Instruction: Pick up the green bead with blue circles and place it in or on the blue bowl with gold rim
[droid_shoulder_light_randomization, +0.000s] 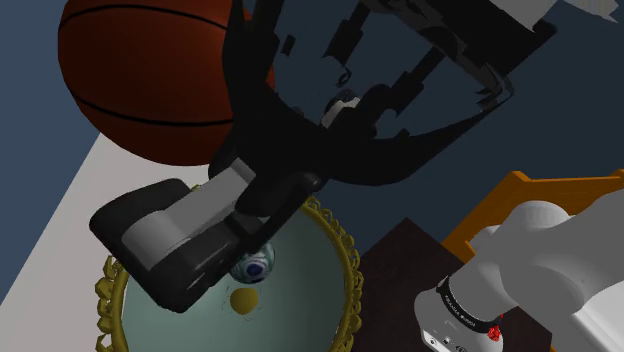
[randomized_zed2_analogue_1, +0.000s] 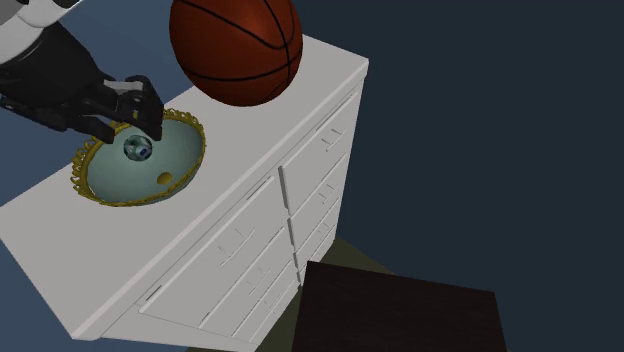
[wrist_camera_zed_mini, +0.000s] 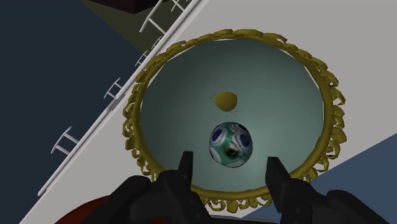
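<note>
**Query:** What is found at the second exterior view's left?

**Reply:** The gripper (randomized_zed2_analogue_1: 133, 128) is seen there, poised over the bowl (wrist_camera_zed_mini: 329, 95). The bowl is set on the left part of a white chest of drawers (randomized_zed2_analogue_1: 250, 235). The fingers (wrist_camera_zed_mini: 184, 170) are spread apart, and nothing is pinched between them.

**Query:** Where is the bead located?

**Reply:** The bead (wrist_camera_zed_mini: 230, 144), green with blue and white circles, is seen inside the bowl's gold rim. It is placed just beyond the fingertips, in line with the gap between them, and is touched by neither finger. A small gold knob (wrist_camera_zed_mini: 224, 100) is seen at the bowl's centre, just beside the bead. Whether the bead rests on the pale inner surface cannot be told.

**Query:** What is found further right?

**Reply:** A basketball (randomized_zed2_analogue_1: 236, 48) is seen on the far part of the chest top, near the bowl. A dark table (randomized_zed2_analogue_1: 400, 312) is seen at the lower right, well apart.
</note>
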